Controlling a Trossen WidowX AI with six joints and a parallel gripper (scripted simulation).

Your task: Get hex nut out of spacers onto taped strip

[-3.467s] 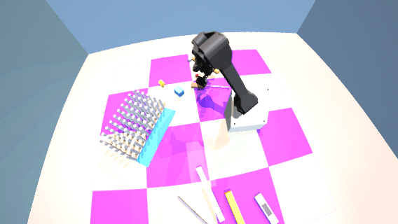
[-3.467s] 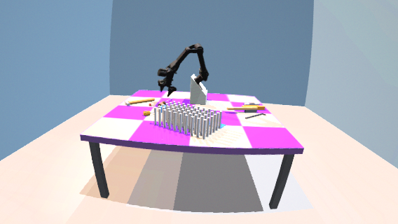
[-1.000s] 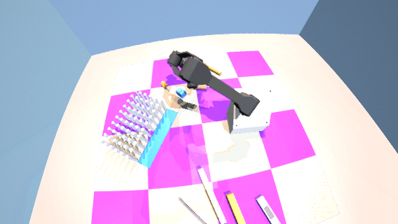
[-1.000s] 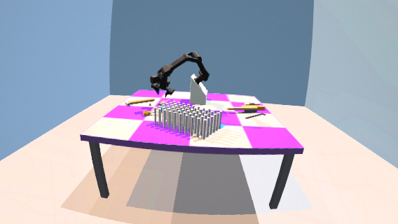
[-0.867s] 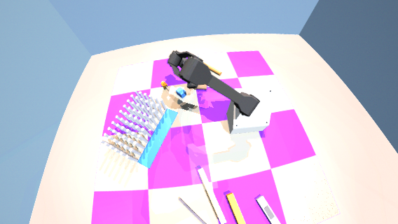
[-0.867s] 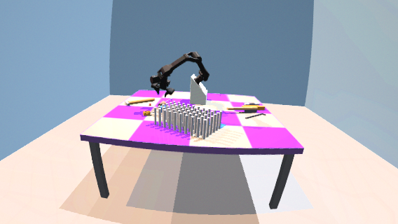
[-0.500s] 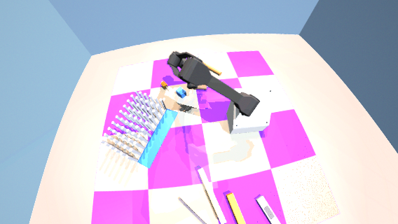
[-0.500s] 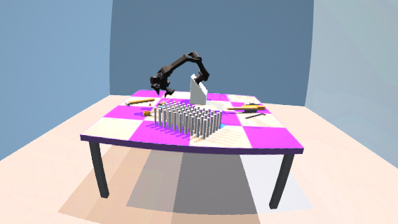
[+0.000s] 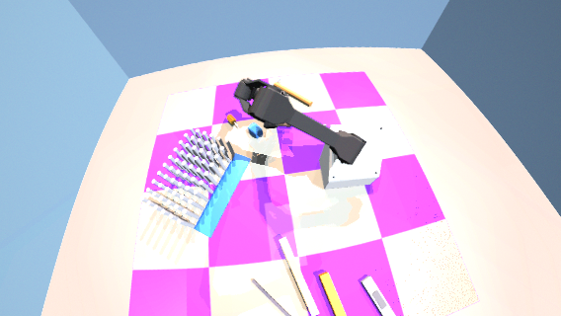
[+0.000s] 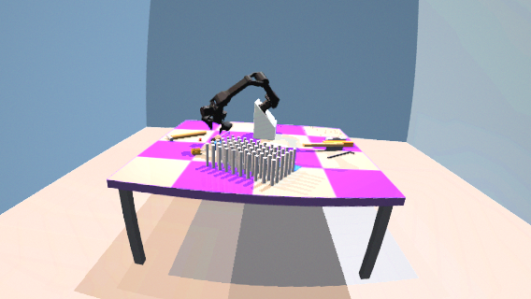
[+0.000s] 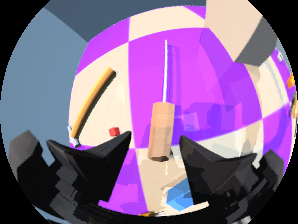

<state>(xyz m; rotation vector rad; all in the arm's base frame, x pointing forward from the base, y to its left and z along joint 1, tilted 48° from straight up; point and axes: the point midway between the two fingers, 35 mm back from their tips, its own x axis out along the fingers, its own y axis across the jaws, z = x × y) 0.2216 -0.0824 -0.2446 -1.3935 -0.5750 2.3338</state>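
My gripper [image 9: 247, 101] [image 10: 217, 125] [image 11: 156, 136] is open, with its fingers partly drawn in. It hangs low over the far part of the table, beyond the spacer field. In the wrist view its two dark fingers stand on either side of a tan handle [image 11: 160, 129] with a thin metal shaft [image 11: 165, 70]; I see no contact with it. The standing metal spacers [image 9: 193, 158] [image 10: 248, 156] are all upright. The blue taped strip [image 9: 222, 193] lies along their near side. The nut is hidden among the spacers.
An orange-yellow stick lies near the gripper. A small orange tool [image 9: 232, 119] and a blue cylinder [image 9: 254, 130] lie beside the field. Several bars and rods [image 9: 332, 293] lie at the other end. The arm's base [image 9: 351, 173] stands mid-table.
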